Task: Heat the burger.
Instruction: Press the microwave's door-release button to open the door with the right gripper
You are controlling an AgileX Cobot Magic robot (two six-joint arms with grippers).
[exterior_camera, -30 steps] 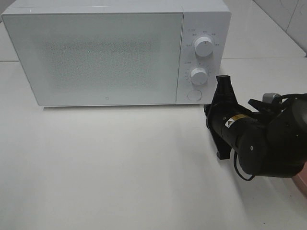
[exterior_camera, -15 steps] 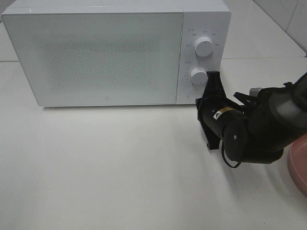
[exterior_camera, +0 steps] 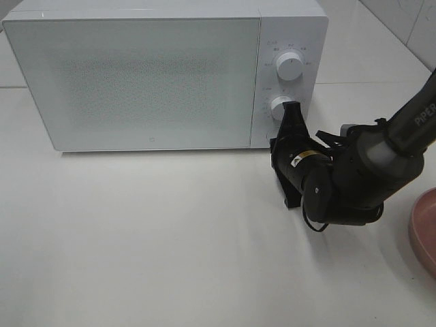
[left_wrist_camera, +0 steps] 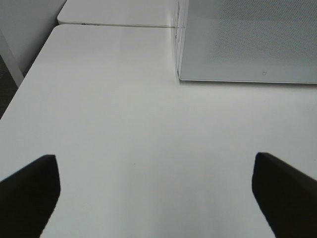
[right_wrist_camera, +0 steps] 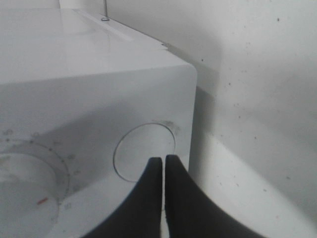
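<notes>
Burger not in sight in any view, so its place relative to either end effector cannot be told. Microwave (exterior_camera: pixel 136 75) stands at the back of the white surface (exterior_camera: pixel 170 238) with its door shut.

Right arm comes in from the right side, low over the surface, with its wrist turned toward the microwave's control panel. Right end effector (right_wrist_camera: pixel 162 159) has its fingers pressed together, holding nothing. Its tips are at the round button (right_wrist_camera: pixel 141 148), just under the lower dial (exterior_camera: pixel 281 105). Contact can't be confirmed.

Left end effector (left_wrist_camera: pixel 153 163) has its fingers spread wide apart, empty. It hangs over bare surface in front of the microwave's left corner.

Count: one microwave, two dials (upper dial (exterior_camera: pixel 289 66) above the lower), one round button, one pink plate (exterior_camera: pixel 424 228) at the right edge, well apart from the right end effector.
</notes>
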